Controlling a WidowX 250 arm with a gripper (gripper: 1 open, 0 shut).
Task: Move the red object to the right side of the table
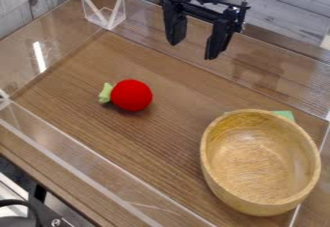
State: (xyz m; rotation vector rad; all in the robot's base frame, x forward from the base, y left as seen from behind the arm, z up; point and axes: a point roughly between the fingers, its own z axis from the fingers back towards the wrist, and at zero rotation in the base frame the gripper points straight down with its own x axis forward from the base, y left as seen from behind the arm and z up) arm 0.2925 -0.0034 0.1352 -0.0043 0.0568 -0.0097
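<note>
The red ball (pixel 130 95) lies on the table (pixel 168 67) at about nine o'clock from its middle, its green leaf (pixel 106 93) pointing left. At twelve o'clock the gripper (pixel 196 33) hangs above the far edge, fingers pointing down, spread wide and empty, well apart from the ball. A wooden bowl (pixel 260 161) sits at four o'clock, near the right wall.

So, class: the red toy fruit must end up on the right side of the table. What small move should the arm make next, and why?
Probably carry the gripper towards the camera and leftwards until it hangs above the red toy fruit, then lower it. Its jaws are open and empty, hanging beyond the fruit, which lies left of the wooden bowl.
</note>
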